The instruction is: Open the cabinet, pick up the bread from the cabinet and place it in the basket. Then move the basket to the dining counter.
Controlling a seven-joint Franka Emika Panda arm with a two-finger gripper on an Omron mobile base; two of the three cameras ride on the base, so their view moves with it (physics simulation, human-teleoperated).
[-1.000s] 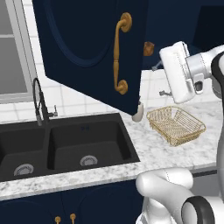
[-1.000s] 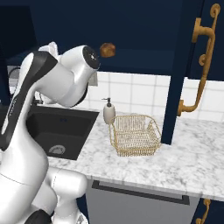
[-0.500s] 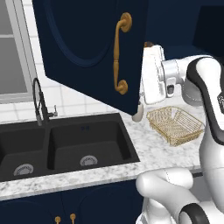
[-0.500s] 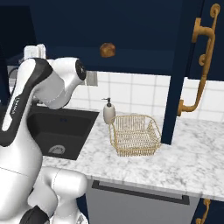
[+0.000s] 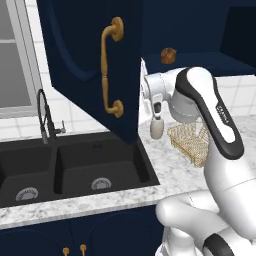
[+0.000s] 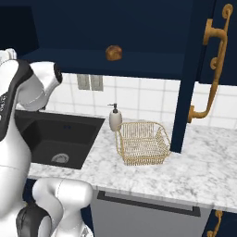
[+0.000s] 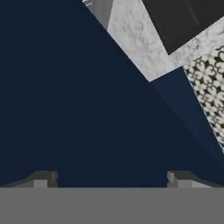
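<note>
Cabinet (image 5: pixel 90 65) door now swung partly open, filling upper left of left base view. Arm has swung in behind it vs a sec ago; gripper (image 7: pixel 109 179) jaws spread, empty. Bread (image 6: pixel 113 52) on shelf, upper left-centre; basket (image 6: pixel 141 142) below. Judged next: push cabinet door further open.

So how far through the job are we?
Done: the cabinet door stands partly open. In hand: nothing; the open gripper faces the door. Left: the bread sits on the shelf, the basket is empty beside the sink, and the move to the dining counter.
</note>
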